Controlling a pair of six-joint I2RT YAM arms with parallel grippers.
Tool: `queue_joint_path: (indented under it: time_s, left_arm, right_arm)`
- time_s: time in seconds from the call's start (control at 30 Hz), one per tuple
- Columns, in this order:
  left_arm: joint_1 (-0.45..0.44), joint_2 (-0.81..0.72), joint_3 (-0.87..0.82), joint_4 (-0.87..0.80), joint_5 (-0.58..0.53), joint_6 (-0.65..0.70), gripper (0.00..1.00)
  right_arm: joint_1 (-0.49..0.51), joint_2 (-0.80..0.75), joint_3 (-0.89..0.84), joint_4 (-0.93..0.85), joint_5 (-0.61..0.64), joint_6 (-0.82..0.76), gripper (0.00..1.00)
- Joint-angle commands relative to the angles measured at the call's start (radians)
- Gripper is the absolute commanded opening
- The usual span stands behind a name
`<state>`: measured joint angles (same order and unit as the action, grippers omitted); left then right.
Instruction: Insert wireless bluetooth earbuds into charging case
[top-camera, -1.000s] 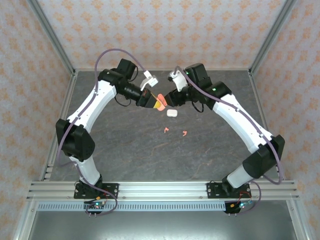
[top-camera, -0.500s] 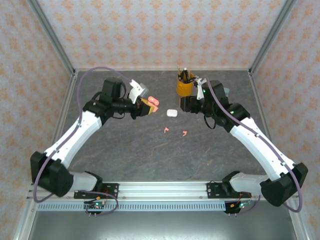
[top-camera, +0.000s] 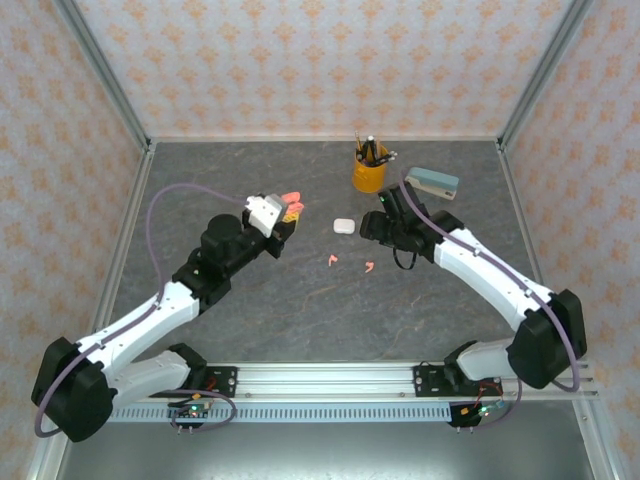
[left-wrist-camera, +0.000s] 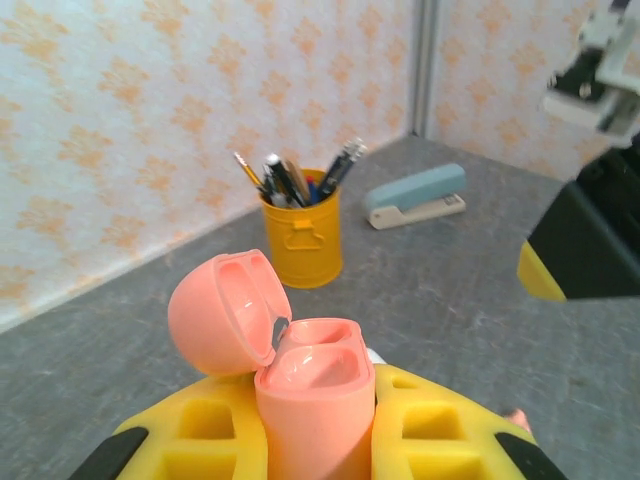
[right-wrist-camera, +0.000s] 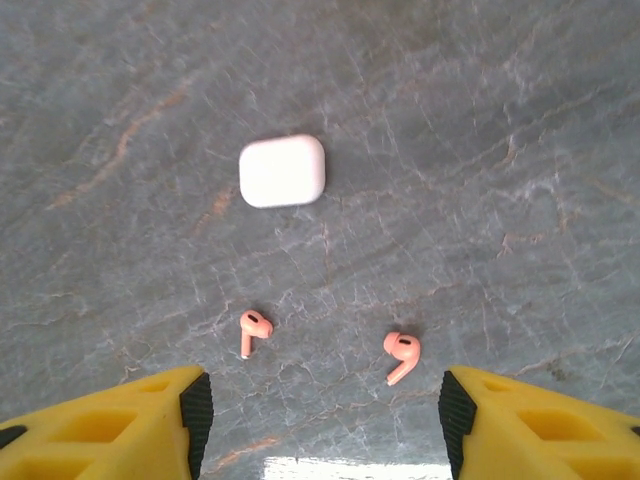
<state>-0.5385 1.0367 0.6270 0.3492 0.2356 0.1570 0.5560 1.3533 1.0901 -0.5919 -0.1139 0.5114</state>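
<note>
My left gripper (top-camera: 281, 214) is shut on an open salmon-pink charging case (left-wrist-camera: 314, 388), held upright with its lid (left-wrist-camera: 218, 312) flipped to the left; both wells look empty. Two pink earbuds (right-wrist-camera: 253, 330) (right-wrist-camera: 402, 354) lie on the grey table, apart from each other, just ahead of my right gripper (right-wrist-camera: 320, 420). It hangs open over them with nothing between its fingers. In the top view the earbuds (top-camera: 332, 260) (top-camera: 369, 266) lie near the table's middle. A closed white case (right-wrist-camera: 282, 170) rests beyond them. The white earbuds are out of view.
A yellow pen cup (top-camera: 369, 173) stands at the back of the table, with a pale blue stapler (top-camera: 432, 182) to its right. Metal frame posts and patterned walls enclose the table on three sides.
Both arms have drawn apart and lowered. The left one swung back left with the pink case. The right gripper dropped to hover over the pink earbuds.
</note>
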Motion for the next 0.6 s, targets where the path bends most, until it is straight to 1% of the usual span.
queue_joint_path:
  time_s: [0.0,0.1,0.27,0.57]
  left_arm:
    - [-0.010,-0.026,-0.085,0.291,-0.117,0.002,0.00]
    - [-0.015,-0.026,-0.152,0.432,-0.116,0.024,0.00]
    - [-0.019,-0.023,-0.196,0.557,-0.121,0.057,0.00]
    - [-0.020,-0.018,-0.191,0.613,-0.112,0.135,0.00]
  right_arm:
    - [0.032,0.030,-0.006,0.031,0.051,0.077,0.62]
    - [0.059,0.073,0.008,0.032,0.074,0.104,0.62]
    - [0.104,0.165,0.041,0.026,0.124,0.174,0.62]
    - [0.155,0.308,0.140,-0.007,0.191,0.252,0.62]
